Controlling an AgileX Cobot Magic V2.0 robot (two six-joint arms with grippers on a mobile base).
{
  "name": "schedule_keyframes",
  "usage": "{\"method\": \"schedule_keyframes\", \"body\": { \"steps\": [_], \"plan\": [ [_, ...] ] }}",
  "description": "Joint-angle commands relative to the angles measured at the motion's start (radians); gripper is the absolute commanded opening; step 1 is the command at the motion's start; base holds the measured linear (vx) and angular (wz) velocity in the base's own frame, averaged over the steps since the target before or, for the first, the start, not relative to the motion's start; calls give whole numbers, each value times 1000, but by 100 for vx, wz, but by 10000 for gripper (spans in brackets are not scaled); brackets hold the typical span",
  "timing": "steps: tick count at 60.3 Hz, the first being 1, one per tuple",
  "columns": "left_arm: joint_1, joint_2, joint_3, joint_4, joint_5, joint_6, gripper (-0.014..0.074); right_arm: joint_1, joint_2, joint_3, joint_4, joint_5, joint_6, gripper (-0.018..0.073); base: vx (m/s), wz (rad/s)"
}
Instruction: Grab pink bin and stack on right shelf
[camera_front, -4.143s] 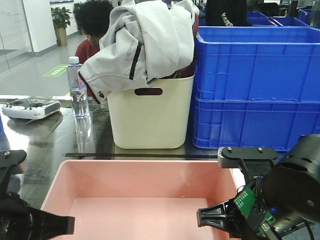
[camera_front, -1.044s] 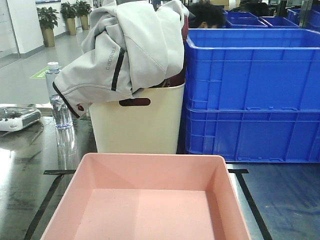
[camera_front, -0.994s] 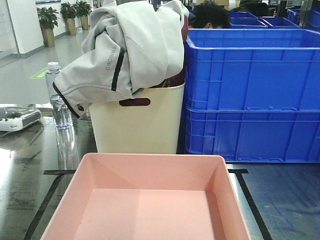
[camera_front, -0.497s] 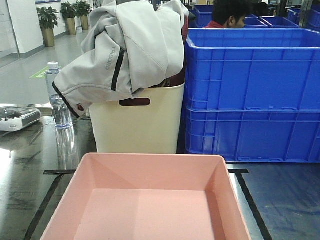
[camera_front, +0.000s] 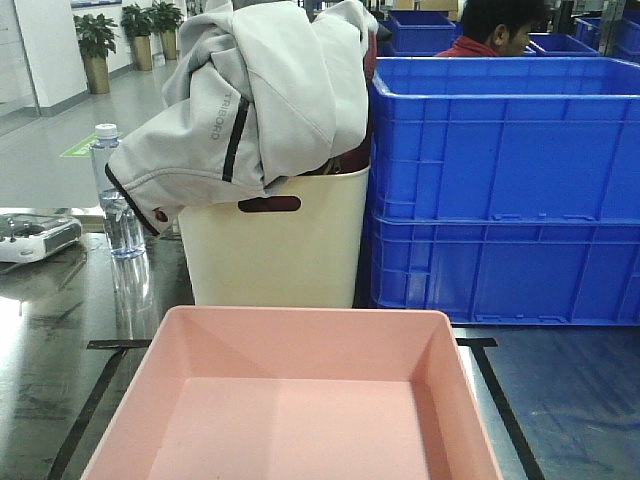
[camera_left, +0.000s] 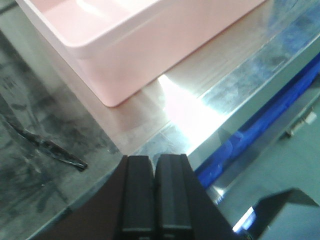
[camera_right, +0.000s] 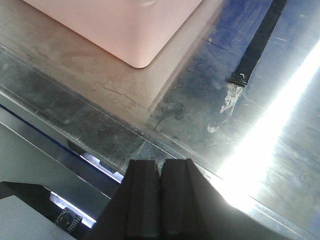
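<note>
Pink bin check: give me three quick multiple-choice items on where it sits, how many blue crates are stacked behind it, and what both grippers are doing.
1. Where is the pink bin?
A. On the dark shelf, inside the black tape outline
B. On top of the blue crates
C. Inside the cream bin

2. How many blue crates are stacked at the right?
A. One
B. Two
C. Four

3. What state are the grippers in?
A. Both clamped on the pink bin's rim
B. Both shut, clear of the bin
C. Both wide open

Answers:
1 A, tape lines run along both sides of the bin.
2 B, one crate sits on another.
3 B, the left gripper and right gripper show fingers pressed together, with the bin apart from them.
</note>
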Motion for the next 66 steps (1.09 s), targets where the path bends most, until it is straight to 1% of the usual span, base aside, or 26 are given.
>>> {"method": "schedule_keyframes", "body": {
  "steps": [1,9,13,16,19,25,31,35,39,43,47,51,55,59,66],
  "plan": [
    [51,-53,0,-14,-131,12,10,1,5,-27,-15,-55,-11,-12,0,0],
    [187,-165,136,-18,-358,11,10,1,5,-27,-14,-55,-11,-12,0,0],
    [252,-219,222,-18,-470,-34,4,1,5,-27,-14,-55,-11,-12,0,0],
    [294,-260,284,-17,-533,-71,0,1,5,-27,-14,-55,-11,-12,0,0],
    [320,-294,331,-16,-573,-95,0,1,5,-27,-14,-55,-11,-12,0,0],
    [347,-351,405,-13,-641,-108,0,1,5,-27,-14,-55,-11,-12,0,0],
    [355,-389,472,-10,-706,-125,0,1,5,-27,-14,-55,-11,-12,0,0],
    [360,-389,501,36,-733,-182,0,1,5,-27,-14,-55,-11,-12,0,0],
    [360,-389,515,100,-745,-270,0,1,5,-27,-15,-54,-11,-10,0,0],
    [364,-389,530,141,-764,-318,0,1,5,-27,-14,-54,-11,-9,0,0],
    [375,-389,560,147,-808,-322,0,1,5,-27,-14,-54,-11,-9,0,0],
    [398,-389,597,146,-886,-322,0,1,5,-27,-14,-54,-11,-9,0,0],
    [415,-389,593,147,-878,-322,0,1,5,-27,-14,-54,-11,-9,0,0],
    [430,-389,594,147,-918,-321,0,1,5,-27,-14,-54,-11,-9,0,0],
    [447,-389,594,147,-941,-321,0,1,5,-27,-14,-54,-11,-9,0,0]
  ]
}}
